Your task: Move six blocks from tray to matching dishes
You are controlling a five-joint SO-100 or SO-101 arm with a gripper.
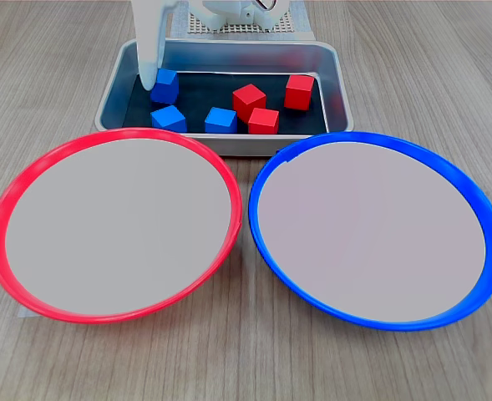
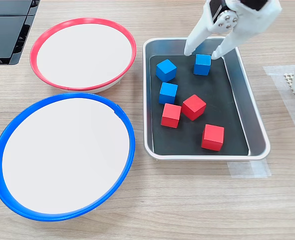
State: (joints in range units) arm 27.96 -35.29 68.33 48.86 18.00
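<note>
first exterior view: white gripper [image 1: 152, 79] low in tray [image 1: 339, 83] by a blue block [image 1: 164, 86]; six blocks in tray; red-rimmed dish [image 1: 3, 213] and blue-rimmed dish [image 1: 479, 209] bare | second exterior view: gripper [image 2: 203, 53] spread wide, straddling blue block [image 2: 202, 64], gripping nothing

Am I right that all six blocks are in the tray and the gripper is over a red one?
Not quite: in the second exterior view the gripper straddles a blue block, not a red one. All six blocks are indeed in the tray.
</note>
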